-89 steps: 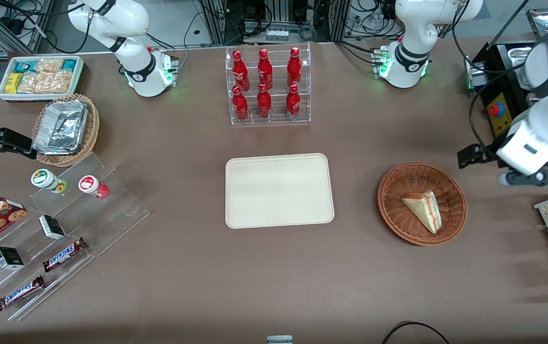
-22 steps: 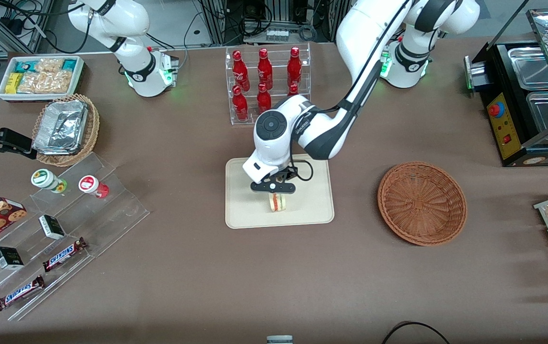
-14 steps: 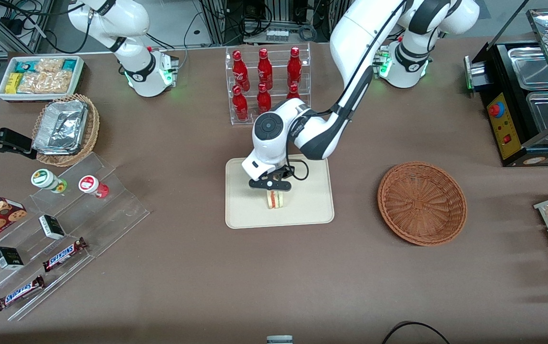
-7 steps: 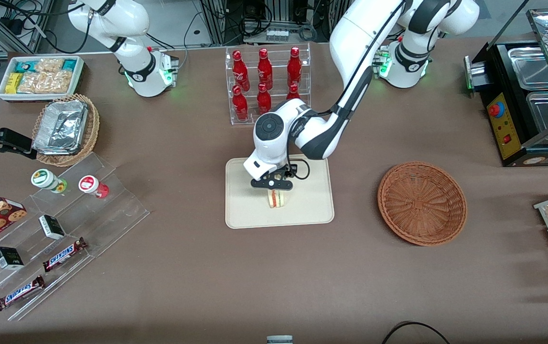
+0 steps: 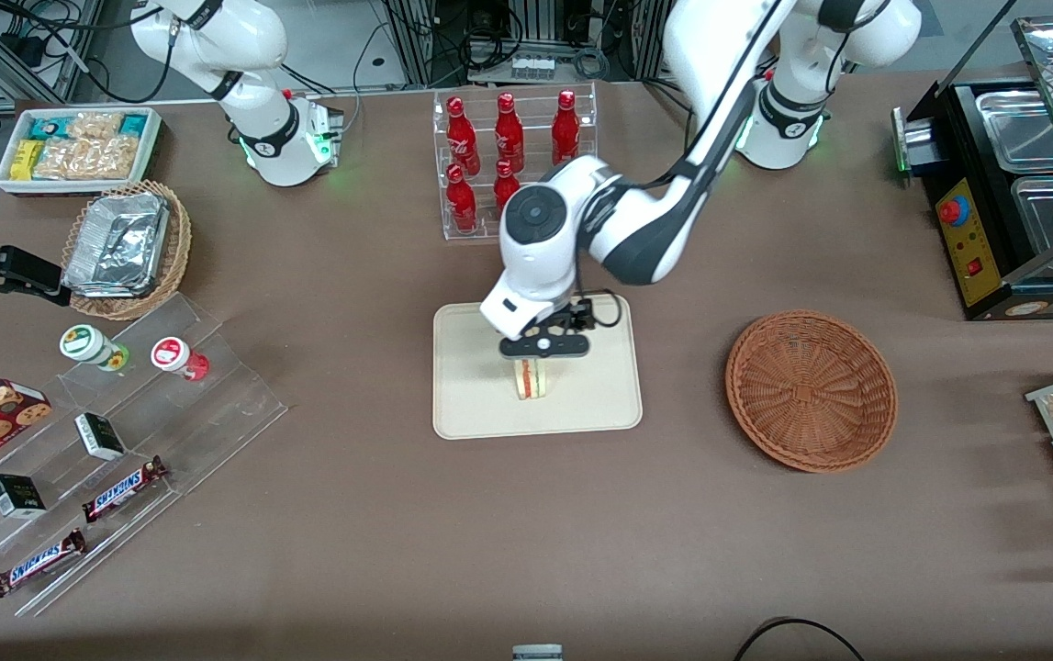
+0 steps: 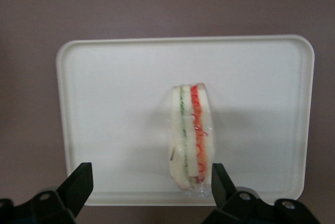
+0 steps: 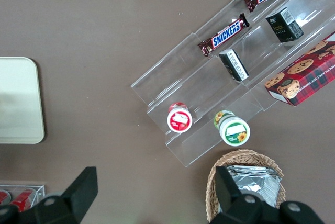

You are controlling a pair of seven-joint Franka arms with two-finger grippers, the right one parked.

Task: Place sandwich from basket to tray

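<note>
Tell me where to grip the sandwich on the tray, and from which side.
Grip the sandwich across its two flat bread faces, coming straight down. It stands on edge on the tray with filling stripes facing up, so the faces are parallel and exposed. The open gripper above is well clear of it.

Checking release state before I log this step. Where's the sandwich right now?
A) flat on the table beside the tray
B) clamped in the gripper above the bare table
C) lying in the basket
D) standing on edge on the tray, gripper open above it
D. The sandwich stands on its edge on the tray; the gripper hangs above it with fingers spread wide, and the basket holds nothing.
</note>
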